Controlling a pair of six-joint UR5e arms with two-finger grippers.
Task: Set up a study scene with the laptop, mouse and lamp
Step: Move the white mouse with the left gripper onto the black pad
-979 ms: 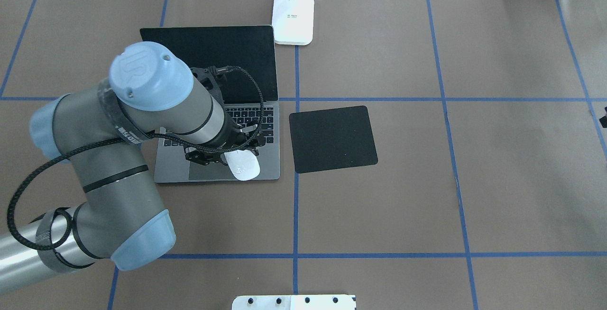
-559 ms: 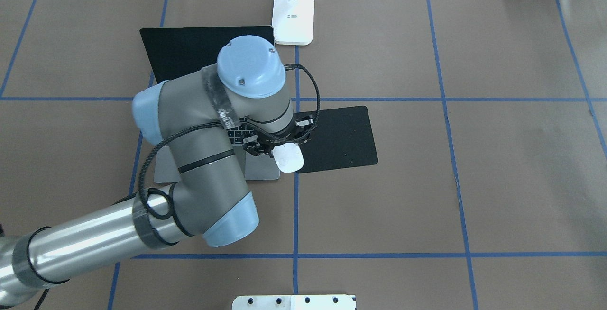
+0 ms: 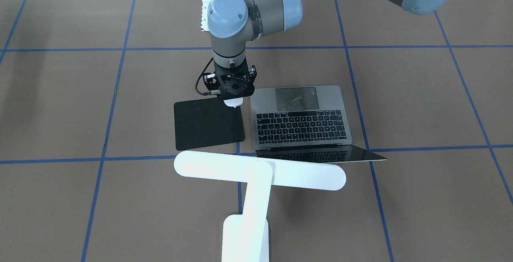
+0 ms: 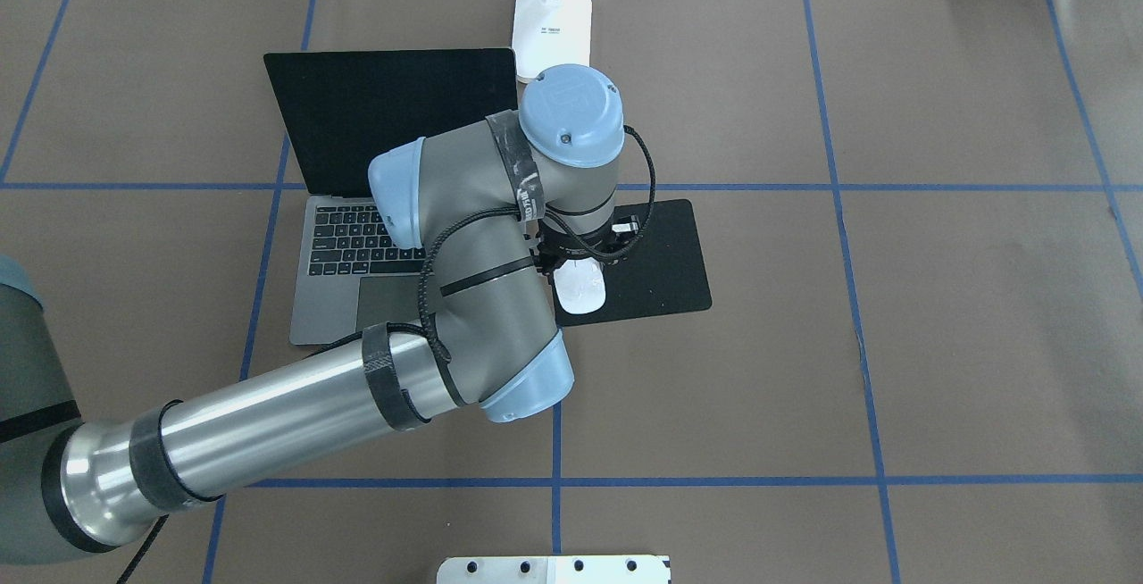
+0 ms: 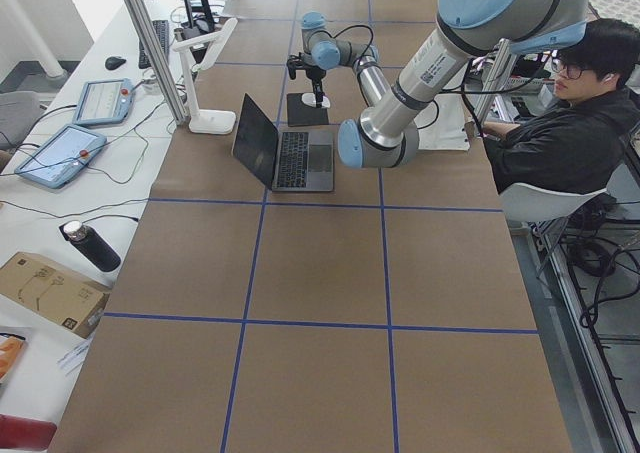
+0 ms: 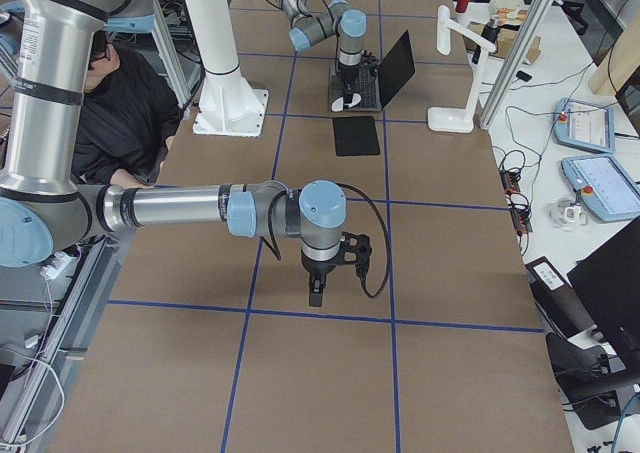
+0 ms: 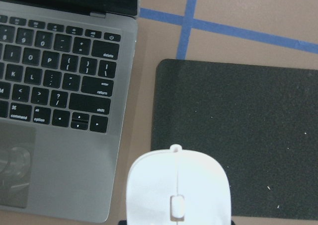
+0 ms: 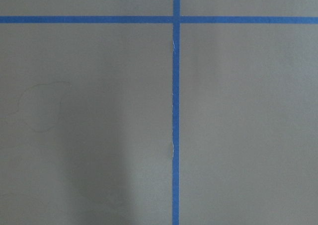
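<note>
The open grey laptop (image 4: 326, 307) sits left of centre, its keyboard (image 3: 302, 121) bare. My left gripper (image 3: 233, 95) points straight down, shut on the white mouse (image 4: 580, 292). It holds the mouse over the black pad's (image 4: 661, 262) edge nearest the laptop. In the left wrist view the mouse (image 7: 179, 190) hangs above the pad (image 7: 238, 135), beside the laptop (image 7: 64, 86); I cannot tell whether it touches. The white lamp (image 3: 260, 172) stands behind the laptop, with its base (image 4: 554, 26) at the far edge. My right gripper (image 6: 315, 291) hovers over bare table; I cannot tell if it is open.
Blue tape lines (image 8: 175, 111) grid the brown table. A white pedestal plate (image 4: 554, 569) sits at the robot's edge. A person (image 5: 560, 123) sits beside the table. A dark bottle (image 5: 90, 245) and control tablets (image 5: 60, 153) lie on the side bench.
My left arm carried the mouse to the right, from above the laptop's trackpad to above the black pad's left part. The laptop keyboard is now uncovered.
</note>
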